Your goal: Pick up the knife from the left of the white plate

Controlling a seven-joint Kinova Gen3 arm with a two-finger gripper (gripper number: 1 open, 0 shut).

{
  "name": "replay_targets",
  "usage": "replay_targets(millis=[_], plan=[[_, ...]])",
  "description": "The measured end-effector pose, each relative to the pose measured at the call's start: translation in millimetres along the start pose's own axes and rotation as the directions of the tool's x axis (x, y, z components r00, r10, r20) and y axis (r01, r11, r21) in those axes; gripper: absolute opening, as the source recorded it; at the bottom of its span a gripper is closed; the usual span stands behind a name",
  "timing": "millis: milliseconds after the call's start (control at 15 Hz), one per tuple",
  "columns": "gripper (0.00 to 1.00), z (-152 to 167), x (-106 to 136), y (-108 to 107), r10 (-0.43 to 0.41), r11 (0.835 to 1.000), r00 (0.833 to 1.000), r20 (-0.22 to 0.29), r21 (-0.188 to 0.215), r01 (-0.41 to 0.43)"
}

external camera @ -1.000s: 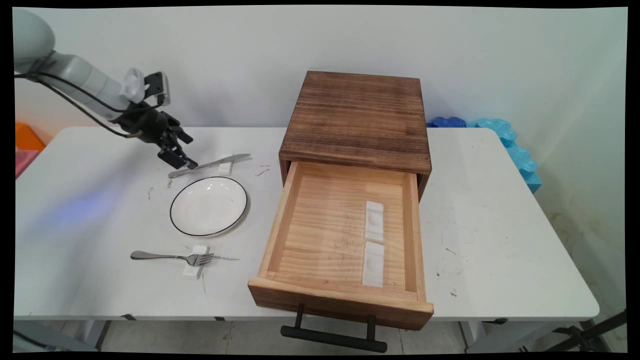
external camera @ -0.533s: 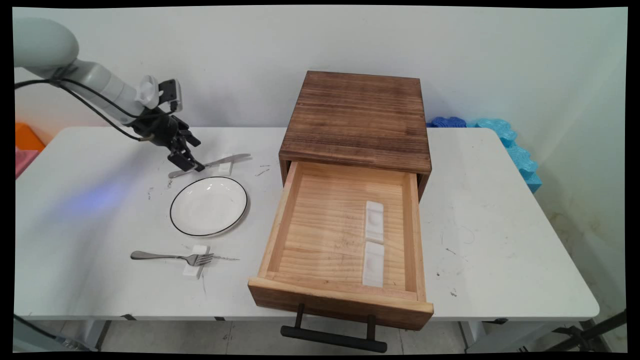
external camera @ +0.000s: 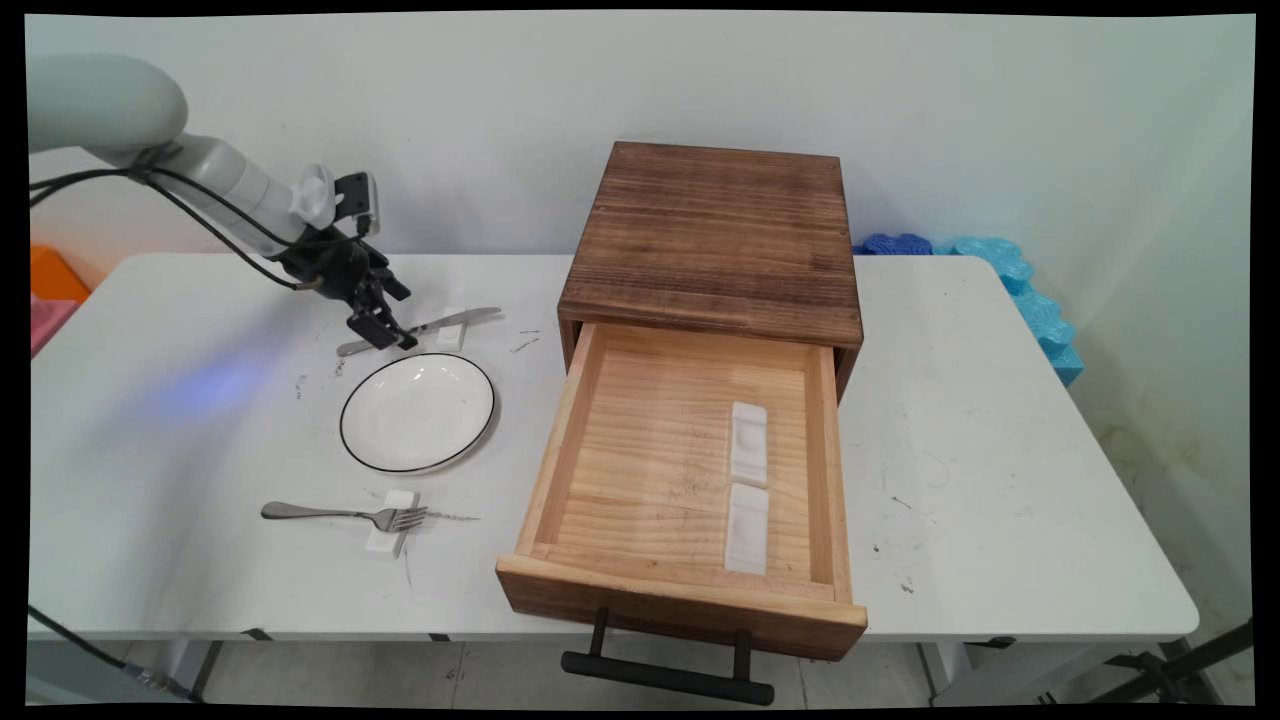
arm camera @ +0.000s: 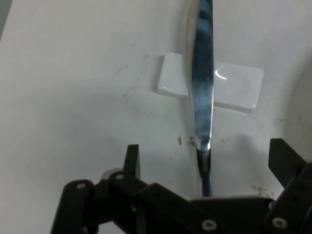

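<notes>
One knife point(external camera: 425, 328), one fork point(external camera: 345, 515), one plate point(external camera: 417, 411), one wooden drawer cabinet point(external camera: 700, 400), four small white rests point(external camera: 748, 443).

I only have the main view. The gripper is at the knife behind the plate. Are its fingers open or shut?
Observer: Open. In the hand view the gripper has its fingers spread wide.
Operator: Is the knife handle between them?
Observer: Yes. The knife runs up about midway between the two fingers and touches neither. Farther along, it crosses over a white rest.
</notes>
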Motion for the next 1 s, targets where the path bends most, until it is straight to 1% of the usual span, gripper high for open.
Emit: replay_targets(millis=[733, 800, 1000], plan=[[1.0, 16.6, 0.0, -4.3, 0.025, 1.0, 1.0, 0.012, -0.011, -0.025], [0.0, 17.5, -0.1, -4.3, 0.026, 1.0, 1.0, 0.013, -0.012, -0.026], [0.0, 19.2, -1.0, -3.6, 0.029, 0.999, 0.999, 0.016, -0.016, -0.029]])
